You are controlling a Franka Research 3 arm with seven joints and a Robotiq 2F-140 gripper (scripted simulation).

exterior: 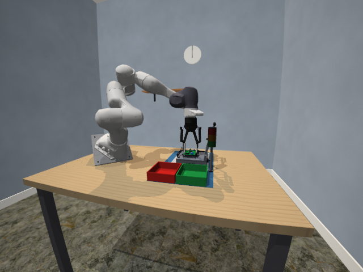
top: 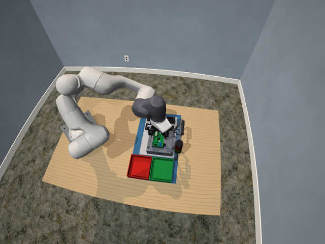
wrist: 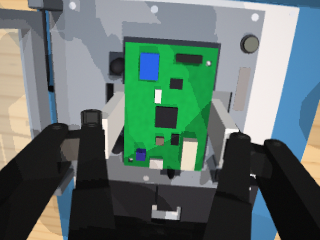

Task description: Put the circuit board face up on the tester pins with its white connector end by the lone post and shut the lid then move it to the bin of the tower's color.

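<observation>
Gripping the circuit board (wrist: 167, 107) by its long edges, the gripper (wrist: 165, 137) is held half-closed over the tester (wrist: 235, 55), white connector toward 6 o'clock for pin alignment.

One camera is looking down from high above, another is facing the table (exterior: 164, 202) from the front, and the wrist one is pointing straight down close over the green board (wrist: 167, 110); all three are sharing it.
</observation>
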